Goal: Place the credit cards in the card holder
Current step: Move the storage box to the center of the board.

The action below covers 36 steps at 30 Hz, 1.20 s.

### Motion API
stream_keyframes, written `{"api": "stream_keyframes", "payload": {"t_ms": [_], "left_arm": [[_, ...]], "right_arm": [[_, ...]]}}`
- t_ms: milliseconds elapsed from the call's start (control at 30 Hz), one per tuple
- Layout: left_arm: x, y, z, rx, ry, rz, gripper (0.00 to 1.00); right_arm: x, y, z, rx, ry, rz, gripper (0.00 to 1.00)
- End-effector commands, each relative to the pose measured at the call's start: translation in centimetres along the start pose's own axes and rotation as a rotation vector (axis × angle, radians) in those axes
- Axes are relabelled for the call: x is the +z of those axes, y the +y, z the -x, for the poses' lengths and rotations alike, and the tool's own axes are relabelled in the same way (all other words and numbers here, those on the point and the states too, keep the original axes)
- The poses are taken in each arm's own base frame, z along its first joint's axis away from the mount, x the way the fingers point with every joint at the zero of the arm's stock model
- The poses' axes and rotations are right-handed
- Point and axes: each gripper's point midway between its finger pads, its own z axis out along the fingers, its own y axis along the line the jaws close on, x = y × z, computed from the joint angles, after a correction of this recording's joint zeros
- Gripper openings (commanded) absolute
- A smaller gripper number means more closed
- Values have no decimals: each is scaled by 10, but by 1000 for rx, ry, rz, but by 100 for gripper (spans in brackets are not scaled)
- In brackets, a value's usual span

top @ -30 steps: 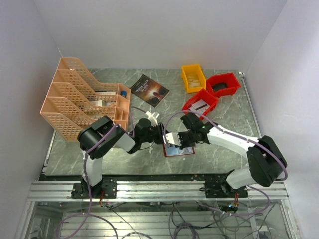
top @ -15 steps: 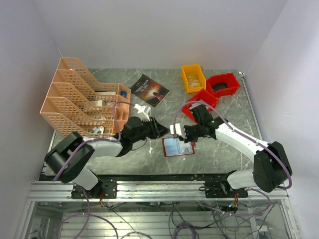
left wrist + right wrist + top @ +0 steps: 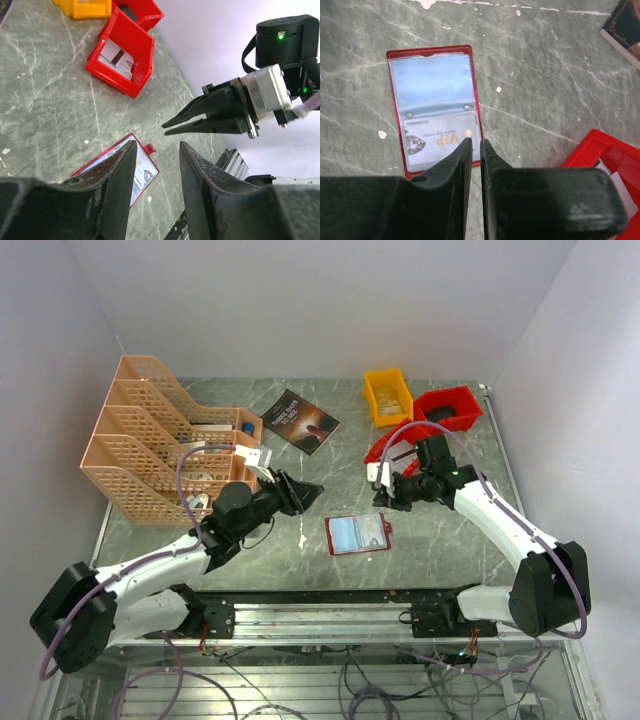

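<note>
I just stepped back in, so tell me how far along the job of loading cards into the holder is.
Done: one VIP card sits in a pocket of the open card holder. In hand: nothing; the left end effector is open, the right end effector barely parted, both empty. Left: the other pocket looks empty, and a pale card lies in the red bin.

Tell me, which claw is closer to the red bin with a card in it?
Right. The right claw hovers close beside that red bin. The left claw hangs farther off, on the other side of the open card holder.
</note>
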Motion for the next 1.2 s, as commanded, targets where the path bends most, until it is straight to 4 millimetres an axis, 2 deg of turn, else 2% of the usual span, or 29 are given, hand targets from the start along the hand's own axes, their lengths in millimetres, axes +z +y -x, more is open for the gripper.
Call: {"api": "stream_keyframes", "payload": {"t_ms": [0, 67, 167, 267, 367, 433, 567, 667, 767, 800, 867, 1033, 1067, 1167], "left_arm": [[-13, 9, 14, 58, -68, 47, 55], [-18, 8, 20, 63, -96, 46, 63], [-27, 9, 26, 57, -138, 51, 83], [-37, 12, 29, 26, -177, 60, 99], [-46, 5, 31, 29, -192, 21, 100], [-50, 1, 31, 40, -180, 11, 100], [-59, 0, 32, 58, -154, 26, 99], [-65, -2, 31, 61, -141, 29, 99], [-70, -2, 30, 55, -134, 34, 98], [-71, -1, 29, 55, -131, 39, 98], [-74, -1, 29, 59, -127, 43, 98], [-78, 3, 31, 75, -131, 68, 98], [-78, 5, 31, 78, -130, 75, 98], [-76, 8, 30, 81, -131, 85, 98]], "right_arm": [[-22, -15, 17, 35, -81, -58, 13], [-32, -25, 17, 59, -88, -105, 16], [-49, -45, 17, 112, -89, -194, 21], [-68, -72, 14, 198, -88, -327, 33], [-88, -105, 9, 315, -80, -487, 48], [-99, -123, 9, 348, -83, -543, 50], [-107, -155, 6, 452, -100, -555, 56], [-109, -187, 2, 521, -109, -568, 58], [-99, -217, -14, 569, -74, -562, 58], [-93, -225, -28, 577, -33, -557, 58], [-85, -242, -42, 551, 23, -543, 59], [-74, -288, -70, 358, 155, -516, 61], [-66, -296, -80, 332, 195, -513, 61], [-54, -325, -99, 260, 274, -546, 52]]}}
